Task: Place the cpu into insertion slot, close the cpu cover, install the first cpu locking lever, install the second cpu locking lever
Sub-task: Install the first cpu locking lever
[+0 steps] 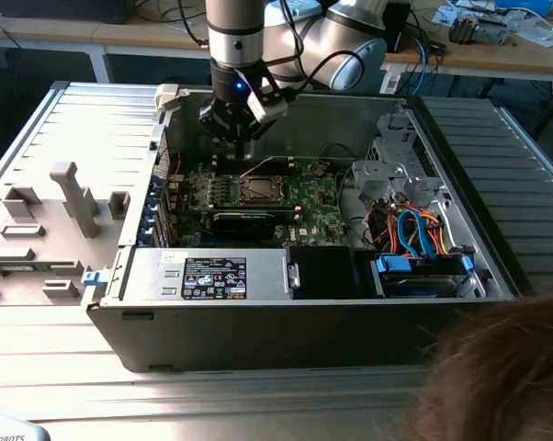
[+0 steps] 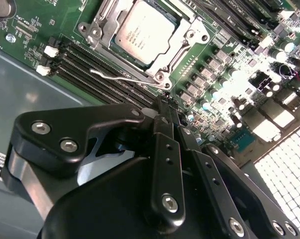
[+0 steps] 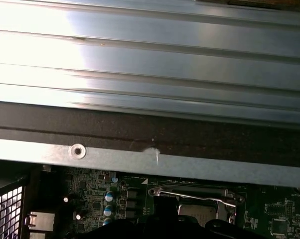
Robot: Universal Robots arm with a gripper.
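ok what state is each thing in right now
cpu: seated in the slot
cover: closed over the cpu
lever: unlatched, sticking out beside the slot
gripper: shut, empty, above the board's edge
case: side open

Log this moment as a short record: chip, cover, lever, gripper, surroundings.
chip: small square silver-grey cpu seated in the metal-rimmed insertion slot on the green motherboard
cover: thin silvery cpu cover down around the chip
lever: thin wire locking lever sticking out beside the socket, apparently unlatched
gripper: black gripper above the board near the socket, jaws together, holding nothing
surroundings: open black computer case
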